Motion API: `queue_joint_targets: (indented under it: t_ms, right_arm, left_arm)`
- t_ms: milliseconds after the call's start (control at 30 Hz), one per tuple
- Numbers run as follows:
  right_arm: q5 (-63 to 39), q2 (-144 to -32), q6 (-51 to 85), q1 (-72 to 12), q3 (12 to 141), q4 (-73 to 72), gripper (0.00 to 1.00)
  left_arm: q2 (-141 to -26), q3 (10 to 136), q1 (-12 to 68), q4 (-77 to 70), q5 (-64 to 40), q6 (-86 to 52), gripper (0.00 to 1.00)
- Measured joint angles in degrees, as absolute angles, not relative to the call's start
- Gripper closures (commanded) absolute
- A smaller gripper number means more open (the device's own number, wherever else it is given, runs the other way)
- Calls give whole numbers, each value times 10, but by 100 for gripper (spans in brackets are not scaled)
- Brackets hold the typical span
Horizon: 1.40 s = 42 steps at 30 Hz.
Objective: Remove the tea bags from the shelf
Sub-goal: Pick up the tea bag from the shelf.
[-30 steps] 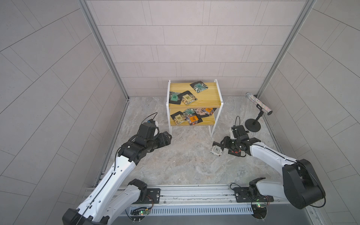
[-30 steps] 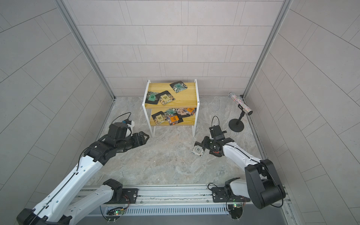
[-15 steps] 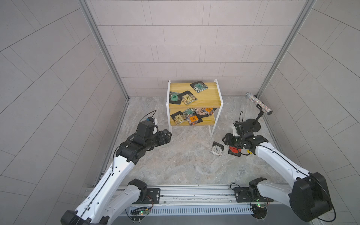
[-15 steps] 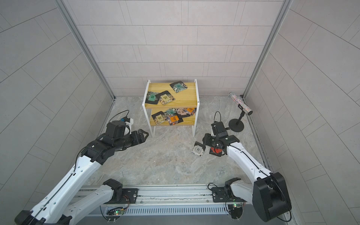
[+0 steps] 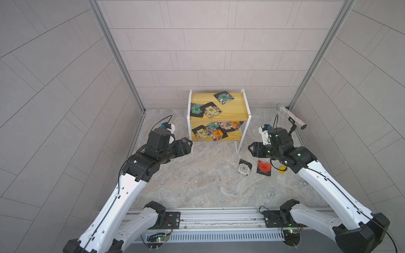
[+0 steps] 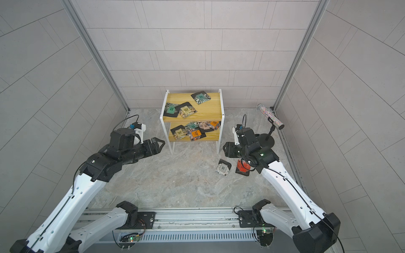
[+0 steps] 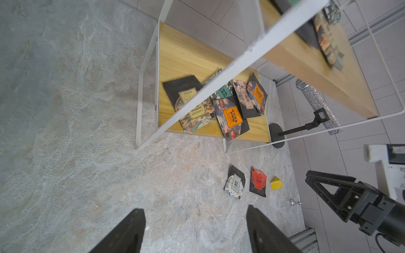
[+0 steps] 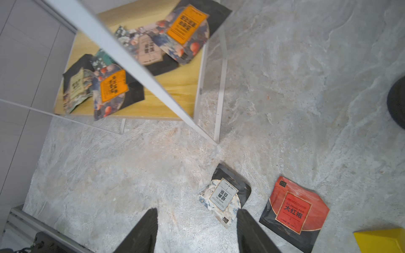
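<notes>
Down by the front of the small two-tier shelf of yellow boards and white wire frame (image 5: pixel 237 110), both claws hang apart, empty. Just off its front-left leg, the left claw (image 5: pixel 188 143) noses at the lower tier and looks the nearer. Black-edged printed tea bags (image 5: pixel 215 132) overlap there; more lie on top. Two sachets (image 5: pixel 243 168) rest on the marbled grey counter (image 5: pixel 197 186) by the right claw (image 5: pixel 251 150). Tiled walls close round.

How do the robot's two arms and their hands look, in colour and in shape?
Both arms have long white shells, as on the left arm and the right arm, with black joints. The left hand and the right hand are black, with triangular open-frame fingers. A thin black cable loops above each wrist, beside a white camera mount.
</notes>
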<state>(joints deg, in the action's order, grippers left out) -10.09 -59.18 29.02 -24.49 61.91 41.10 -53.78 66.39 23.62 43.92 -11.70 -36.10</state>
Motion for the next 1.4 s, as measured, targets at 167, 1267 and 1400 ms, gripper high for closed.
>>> queue_joint_targets:
  t_ms: [167,1267,1400]
  right_arm:
    - [-82,-609,269,-283,721,457,38]
    - [-48,-1099,172,-379,1486,719,32]
    - [-49,-1129,168,-379,1517,723,29]
  left_arm:
    - [-558,706,238,449,-115,-360,19]
    - [-662,850,176,488,-125,-376,14]
    - [-661,841,170,476,-137,-381,14]
